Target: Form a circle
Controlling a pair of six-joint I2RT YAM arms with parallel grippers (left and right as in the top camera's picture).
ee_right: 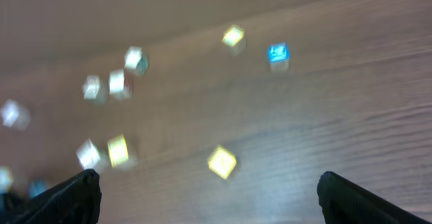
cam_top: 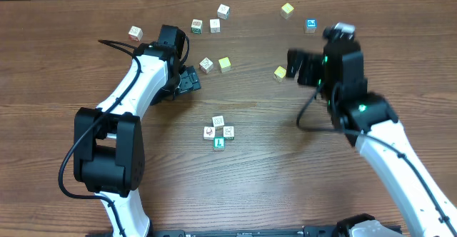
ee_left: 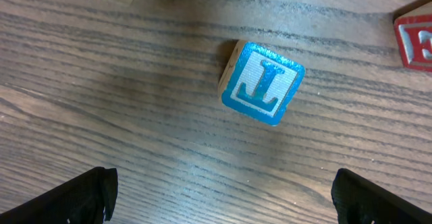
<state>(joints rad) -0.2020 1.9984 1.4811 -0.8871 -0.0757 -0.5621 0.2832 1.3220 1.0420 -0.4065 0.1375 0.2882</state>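
1. My left gripper (ee_left: 233, 200) has its jaws spread as wide as they go, with nothing between them. Only the 2 dark fingertips show, at the bottom corners of the left wrist view.
2. Just ahead of those jaws a blue T cube (ee_left: 262, 82) lies on the wooden table (ee_left: 101, 116). It sits slightly right of my centre line, turned so its edges run skew to my fingers. A red-faced cube (ee_left: 415, 40) sits at the right edge, apart from it.
3. My right gripper (ee_right: 216, 200) is equally wide open and empty. Its view is blurred, but a plain yellow cube (ee_right: 222, 162) lies just ahead, about on centre.
4. The circle (cam_top: 218, 133) is so far a tight group of 4 cubes, 3 whitish and 1 green-faced. They form a diamond with no real long axis. It lies between my 2 arms, toward my base from both grippers.
5. My left gripper is the nearer of the 2. From it the group lies back toward my base and to my right. I judge I would need to square my fingers to a cube first.
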